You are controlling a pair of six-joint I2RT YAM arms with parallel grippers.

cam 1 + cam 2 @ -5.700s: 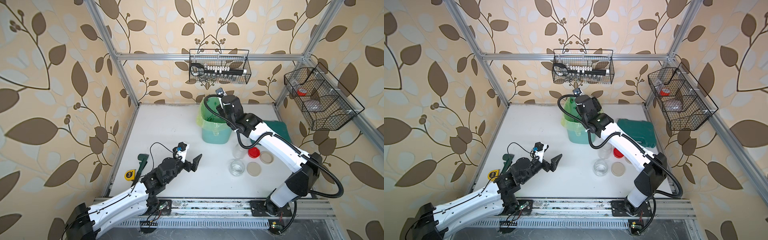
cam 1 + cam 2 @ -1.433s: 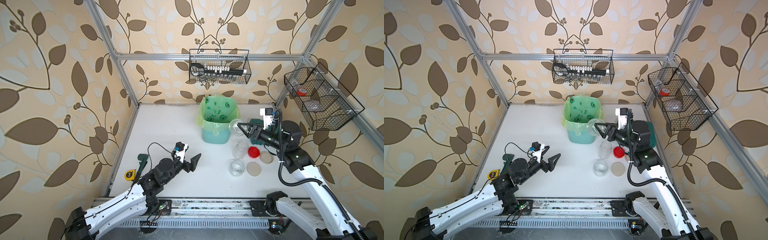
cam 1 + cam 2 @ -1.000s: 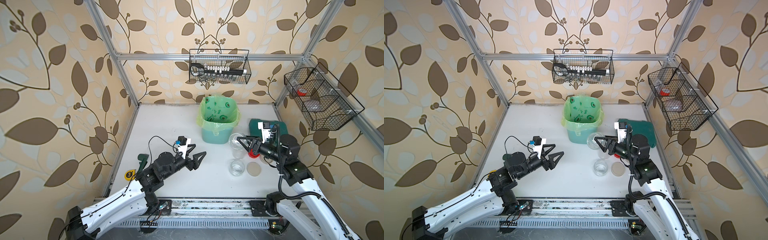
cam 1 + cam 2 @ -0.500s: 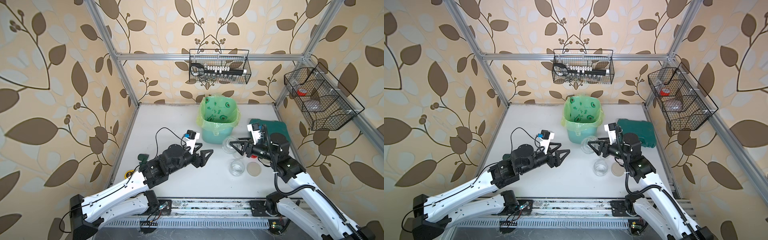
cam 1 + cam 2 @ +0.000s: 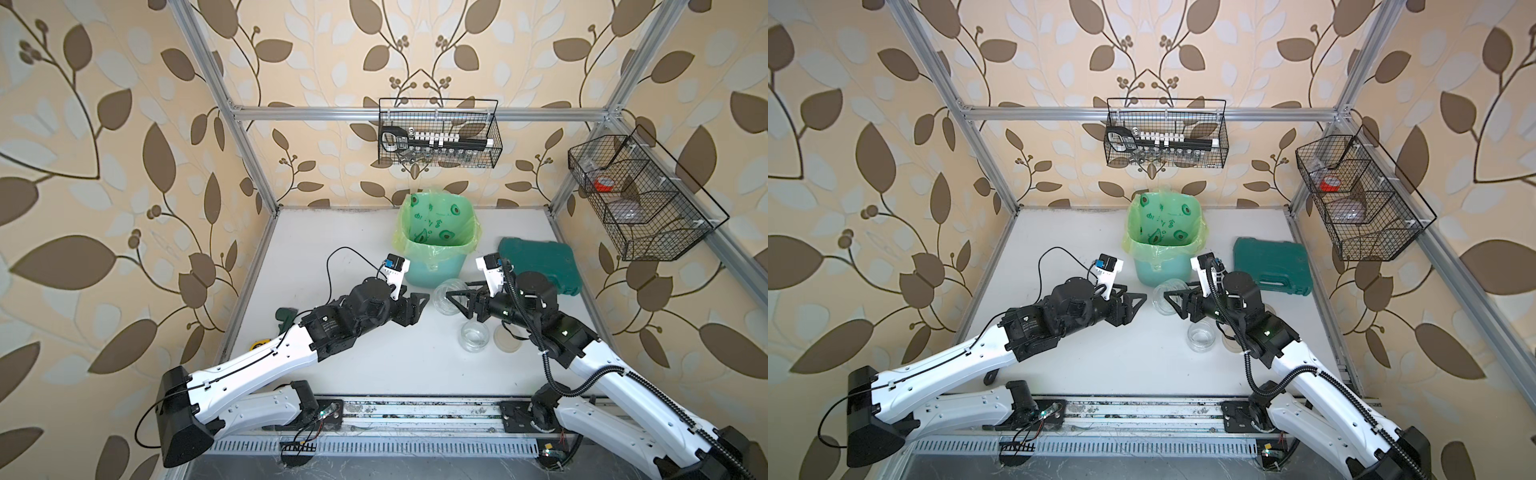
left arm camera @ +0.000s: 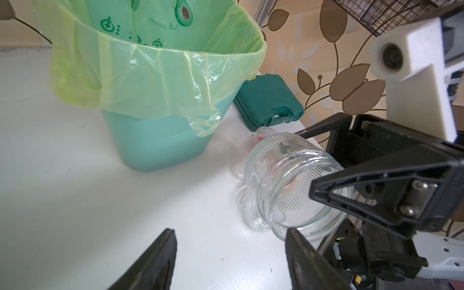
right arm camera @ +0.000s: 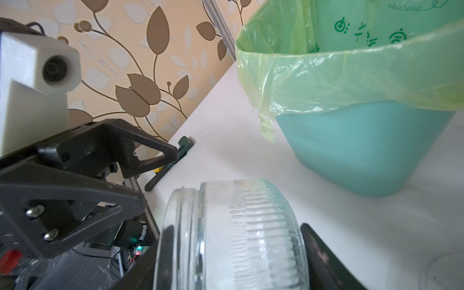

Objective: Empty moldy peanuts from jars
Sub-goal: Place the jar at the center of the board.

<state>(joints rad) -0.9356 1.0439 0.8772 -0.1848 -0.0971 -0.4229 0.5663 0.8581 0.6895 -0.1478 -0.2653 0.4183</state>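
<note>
Clear ribbed jar (image 7: 238,233): clamped crosswise in right gripper (image 5: 455,305), long axis roughly level, mouth facing left gripper (image 5: 419,307), whose jaws stand apart just off the rim.

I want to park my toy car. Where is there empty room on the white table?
Bare table lies at the back between the green bin and the left wall, and in front between the left arm and right arm. Crowded: right of the bin, where the right gripper holds a jar near another jar, a lid and the green case.
</note>
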